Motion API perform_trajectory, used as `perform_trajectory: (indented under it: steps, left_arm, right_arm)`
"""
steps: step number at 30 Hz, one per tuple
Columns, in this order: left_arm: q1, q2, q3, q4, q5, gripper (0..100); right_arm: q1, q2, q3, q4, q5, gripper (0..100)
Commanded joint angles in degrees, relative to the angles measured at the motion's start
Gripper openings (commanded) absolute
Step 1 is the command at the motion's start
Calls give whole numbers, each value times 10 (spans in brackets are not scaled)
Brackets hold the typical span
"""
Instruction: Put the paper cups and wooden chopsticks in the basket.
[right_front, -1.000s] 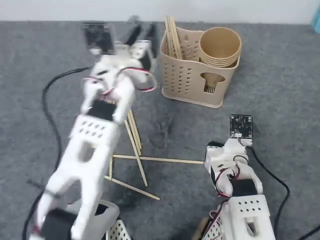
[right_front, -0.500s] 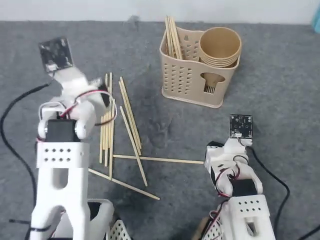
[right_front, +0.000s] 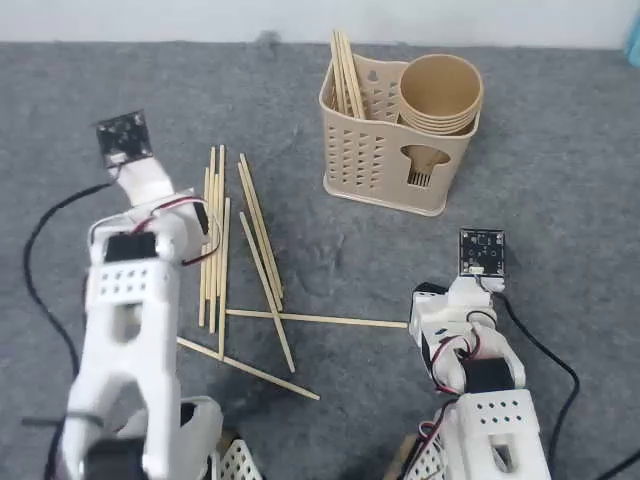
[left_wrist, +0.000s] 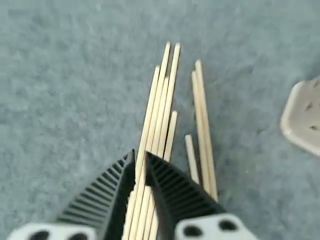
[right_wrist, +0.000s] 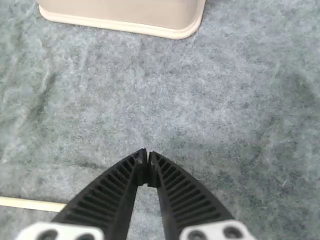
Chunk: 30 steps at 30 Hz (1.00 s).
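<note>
Ten-odd wooden chopsticks (right_front: 320, 318) are lying loose, three more standing in the basket (right_front: 375, 160) beside one stack of paper cups (right_front: 440, 95); left gripper (left_wrist: 141, 159) is hovering barely parted over them, right gripper (right_wrist: 148, 156) is pressing together, empty.

In the left wrist view the near ends of the wooden chopsticks (left_wrist: 161, 110) are hidden behind the left end effector (left_wrist: 140, 155), and the basket (left_wrist: 305, 120) is cut off by the picture's edge — just a corner shows. From above, the basket wall hides the lower parts of the paper cups (right_front: 440, 85).

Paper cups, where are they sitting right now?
In the high view, the stacked paper cups sit inside the basket at the far side of the table, in its right half, next to the chopsticks standing upright in its left half.
</note>
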Motion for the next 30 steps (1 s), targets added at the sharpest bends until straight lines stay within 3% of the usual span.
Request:
perform_trajectory:
  steps: [1, 5, 19, 30]
  left_arm:
    - [-4, 103, -70, -16, -8, 118]
    - [-6, 211, -147, -15, -6, 152]
    - [-40, 442, -342, -15, -11, 91]
    - [-23, 433, -371, -15, -38, 94]
  right_arm:
    - [1, -7, -6, -7, 11, 9]
    - [3, -7, -6, -7, 11, 9]
    - [4, -7, -6, -7, 11, 9]
    - [3, -7, -6, -11, 11, 9]
